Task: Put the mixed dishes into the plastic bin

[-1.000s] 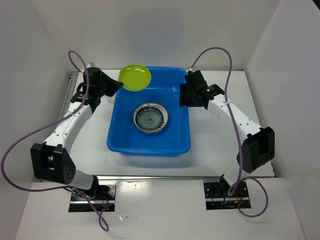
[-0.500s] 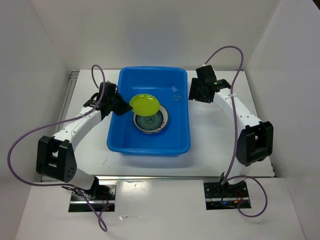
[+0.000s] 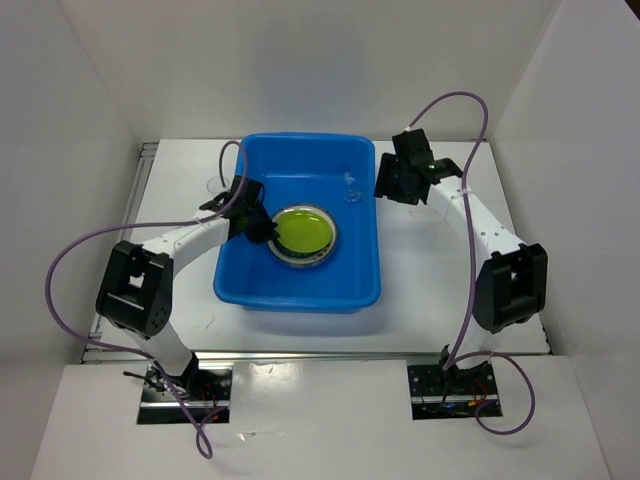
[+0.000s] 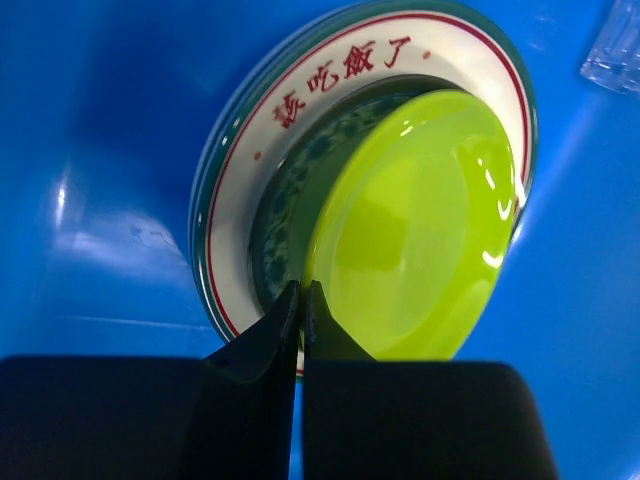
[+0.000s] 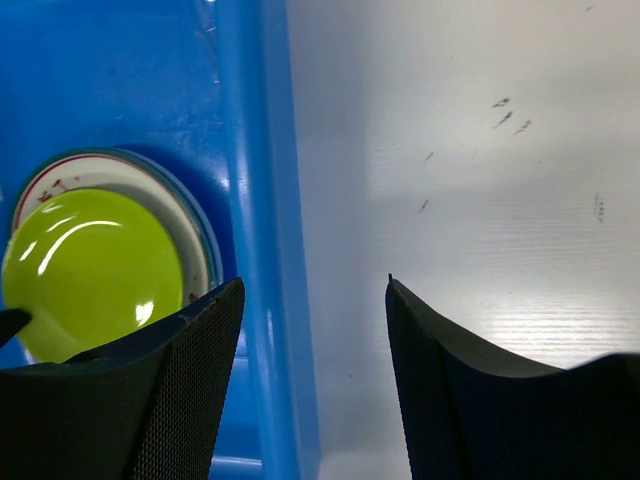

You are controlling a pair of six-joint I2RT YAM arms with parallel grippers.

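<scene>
Bin (image 3: 297,287) holds stacked plates (image 4: 300,90); green plate (image 3: 302,231) lies tilted on them, its edge pinched by left gripper (image 4: 302,292). Placing step: next, release and lift clear. Right gripper (image 5: 315,283) gapes empty beside the rim.

Top cam: high behind the arm bases, looks down on the whole worktop (image 3: 430,290) and bin (image 3: 298,298). Left wrist cam: close in, inside the bin, facing the green plate (image 4: 420,230). Right wrist cam: higher, looks down over the bin's right rim. All three share that plate.
</scene>
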